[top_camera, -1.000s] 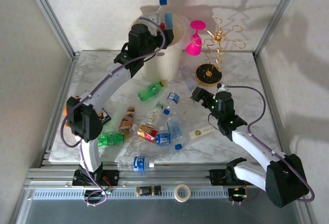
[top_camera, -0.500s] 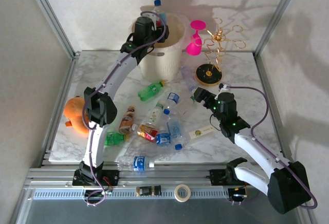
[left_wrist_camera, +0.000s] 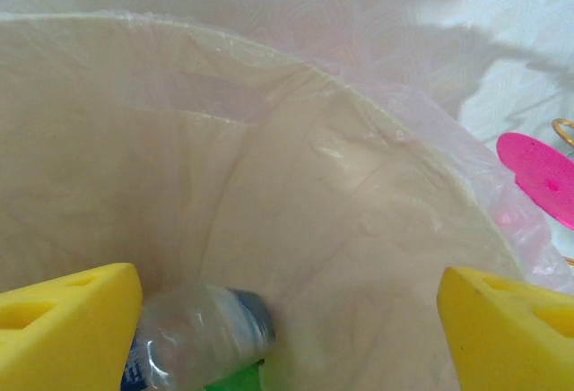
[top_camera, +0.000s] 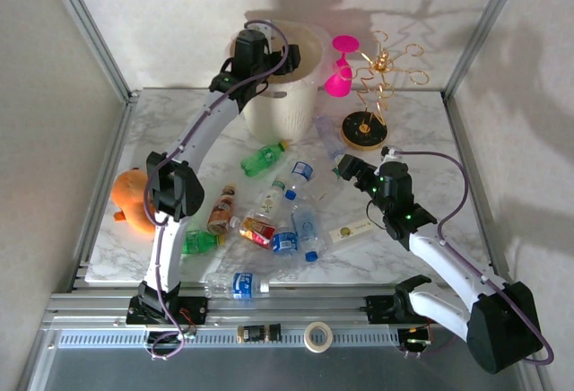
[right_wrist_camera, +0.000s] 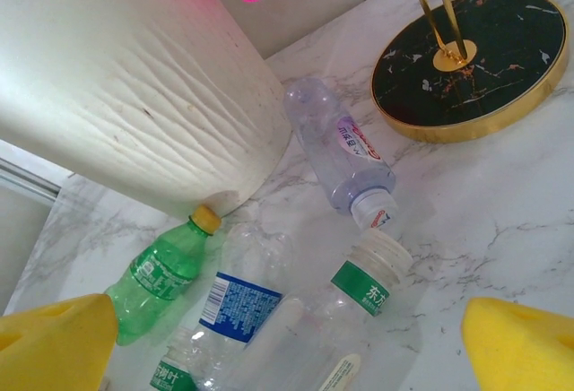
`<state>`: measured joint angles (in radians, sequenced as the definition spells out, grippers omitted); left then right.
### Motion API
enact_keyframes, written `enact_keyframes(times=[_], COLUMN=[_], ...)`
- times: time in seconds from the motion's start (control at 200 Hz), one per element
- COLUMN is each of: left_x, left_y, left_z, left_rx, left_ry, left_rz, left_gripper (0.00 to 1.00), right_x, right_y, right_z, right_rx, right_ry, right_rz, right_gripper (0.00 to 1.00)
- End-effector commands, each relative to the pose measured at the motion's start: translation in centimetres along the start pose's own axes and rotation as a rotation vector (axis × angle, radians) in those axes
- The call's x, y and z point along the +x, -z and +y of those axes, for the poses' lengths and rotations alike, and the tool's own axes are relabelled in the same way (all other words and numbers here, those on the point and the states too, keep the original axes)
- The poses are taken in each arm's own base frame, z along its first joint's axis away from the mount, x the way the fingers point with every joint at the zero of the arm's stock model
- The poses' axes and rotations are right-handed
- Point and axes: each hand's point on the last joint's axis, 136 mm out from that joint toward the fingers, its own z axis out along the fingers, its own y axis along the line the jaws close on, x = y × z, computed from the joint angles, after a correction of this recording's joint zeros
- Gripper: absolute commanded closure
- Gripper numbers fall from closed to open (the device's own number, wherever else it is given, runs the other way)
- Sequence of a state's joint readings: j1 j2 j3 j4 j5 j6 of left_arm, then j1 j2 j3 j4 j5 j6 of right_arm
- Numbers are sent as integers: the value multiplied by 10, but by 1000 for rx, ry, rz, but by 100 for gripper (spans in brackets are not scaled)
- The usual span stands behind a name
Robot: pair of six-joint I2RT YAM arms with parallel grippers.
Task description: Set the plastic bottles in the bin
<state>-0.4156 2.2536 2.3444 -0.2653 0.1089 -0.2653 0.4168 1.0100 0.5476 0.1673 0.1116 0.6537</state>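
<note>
left gripper: jaws wide, empty, over the mouth of the bin | clear bottle lies inside, below them, beside one pad | keep your jaws apart and lift straight up clear of the rim | right gripper: jaws wide, empty, above the green-labelled bottle

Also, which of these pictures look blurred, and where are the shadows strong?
Top external: sharp, with soft arm shadows on the back wall behind the bin. Left wrist: the clear bottle inside the bin is smeared. Right wrist: bottles sharp, yellow fingertips out of focus.
</note>
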Motion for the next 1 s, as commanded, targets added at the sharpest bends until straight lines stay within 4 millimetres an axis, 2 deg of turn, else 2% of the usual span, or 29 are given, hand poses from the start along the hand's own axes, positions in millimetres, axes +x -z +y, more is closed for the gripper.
enact_keyframes(times=[0.0,0.275,0.381,0.516,0.706,0.736,0.771,0.811,0.997], left_x=[-53,-70,-74,-65,-28,-13,-9,8,71], left_y=[42,96,122,159,204,208,218,224,246], left_z=[-37,-75,-84,-85,-64,-58,-55,-48,-16], left_rx=[88,170,195,219,225,220,228,227,209], left_ry=[-9,-49,-52,-31,44,58,81,99,218], left_rz=[-116,-195,-231,-275,-310,-293,-313,-304,-299], left_gripper=[12,9,7,1,1,0,0,0,0], right_x=[-7,-5,-4,-2,2,4,7,11,39], right_y=[-2,-4,-6,-6,0,2,4,7,23], right_z=[2,2,3,5,-5,-7,-10,-14,-46], right_rx=[2,-1,-5,-11,57,68,81,106,269], right_ry=[8,-1,-7,-14,-42,-49,-59,-76,-133], right_rz=[-16,-8,4,19,52,63,79,97,194], right_gripper=[1,1,1,1,1,1,1,1,1])
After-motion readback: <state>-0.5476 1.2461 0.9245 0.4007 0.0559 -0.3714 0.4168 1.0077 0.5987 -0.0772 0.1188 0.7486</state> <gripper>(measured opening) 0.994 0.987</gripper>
